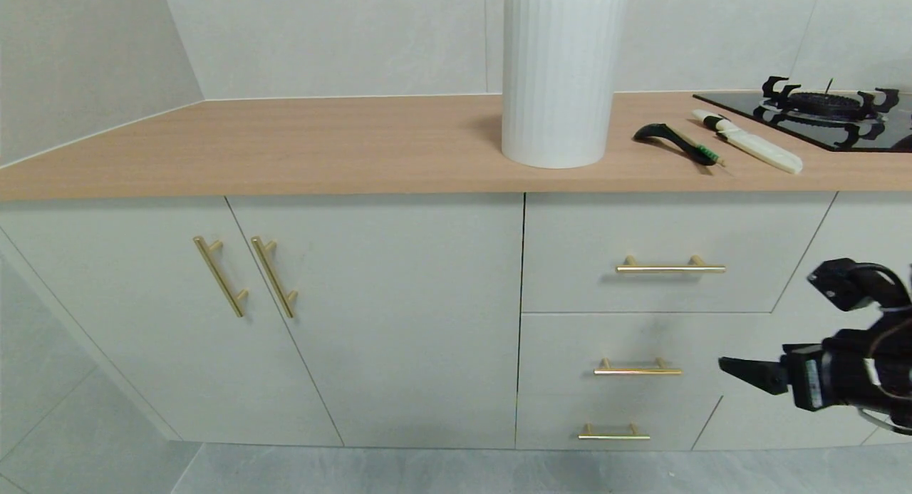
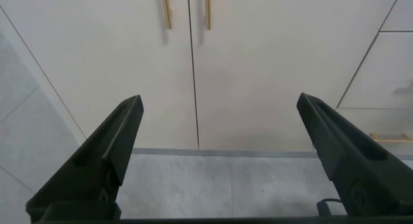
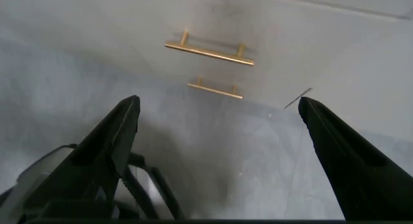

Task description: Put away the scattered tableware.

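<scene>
Head view: a black-handled utensil (image 1: 673, 142) and a white knife (image 1: 748, 141) lie on the counter (image 1: 320, 145) at upper right, beside a white jar (image 1: 558, 77). Left wrist view: the left claw (image 2: 219, 101) gapes wide, empty, touching nothing, before cabinet doors (image 2: 271, 69). Right wrist view: the right claw (image 3: 218, 104) is equally spread and empty, with drawer handles (image 3: 208, 51) at upper centre.

1. This is looking like a home kitchen: a wood-grain counter (image 1: 320, 145) is running along a pale tiled wall (image 1: 342, 38).
2. A black glass gas hob (image 1: 798, 116) with burner grates is sitting set into the counter's far right end.
3. Pale cabinet doors (image 1: 399, 316) and stacked drawers (image 1: 570, 251), all wearing brass bar handles (image 1: 221, 276), are filling the front below.
4. A white knife (image 1: 748, 141), a black-handled utensil (image 1: 673, 141) and a ribbed white container (image 1: 559, 73) are lying and standing on the counter.
5. Grey floor tiles (image 1: 427, 472) are stretching along the base.
</scene>
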`<state>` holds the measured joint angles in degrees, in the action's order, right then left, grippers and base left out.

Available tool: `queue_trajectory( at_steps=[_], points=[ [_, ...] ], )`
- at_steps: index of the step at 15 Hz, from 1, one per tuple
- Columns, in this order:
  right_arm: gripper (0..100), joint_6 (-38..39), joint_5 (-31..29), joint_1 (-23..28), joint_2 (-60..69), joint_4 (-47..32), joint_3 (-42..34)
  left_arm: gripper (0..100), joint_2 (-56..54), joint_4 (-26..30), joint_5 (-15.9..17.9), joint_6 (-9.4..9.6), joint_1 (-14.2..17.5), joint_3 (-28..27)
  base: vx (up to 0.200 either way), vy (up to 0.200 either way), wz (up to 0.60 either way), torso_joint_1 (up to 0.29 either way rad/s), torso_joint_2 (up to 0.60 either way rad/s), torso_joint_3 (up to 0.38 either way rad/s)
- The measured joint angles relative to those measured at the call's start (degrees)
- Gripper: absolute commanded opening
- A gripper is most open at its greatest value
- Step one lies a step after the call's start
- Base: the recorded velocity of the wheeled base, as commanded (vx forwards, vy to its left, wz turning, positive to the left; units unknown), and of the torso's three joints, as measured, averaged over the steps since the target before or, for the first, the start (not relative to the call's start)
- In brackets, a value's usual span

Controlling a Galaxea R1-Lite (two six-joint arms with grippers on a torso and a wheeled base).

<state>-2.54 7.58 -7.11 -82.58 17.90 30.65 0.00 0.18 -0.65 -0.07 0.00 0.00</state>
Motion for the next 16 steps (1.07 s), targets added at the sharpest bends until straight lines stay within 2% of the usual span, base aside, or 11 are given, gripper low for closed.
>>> queue_trajectory(
  at_steps=[5,7,16],
  points=[
    [100,-0.8,-1.6,-2.1,-19.4,8.8,5.4,100,0.0,0.0,0.0,0.00,0.0,0.0,0.000,0.000,0.00,0.000,0.00,0.000],
    [100,-0.7,-2.6,-3.4,-24.2,12.3,5.5,100,0.0,0.0,0.0,0.00,0.0,0.0,0.000,0.000,0.00,0.000,0.00,0.000],
    [100,1.4,-8.8,-5.1,-40.9,38.3,3.1,100,0.0,0.0,0.0,0.00,0.0,0.0,0.000,0.000,0.00,0.000,0.00,0.000]
  ],
)
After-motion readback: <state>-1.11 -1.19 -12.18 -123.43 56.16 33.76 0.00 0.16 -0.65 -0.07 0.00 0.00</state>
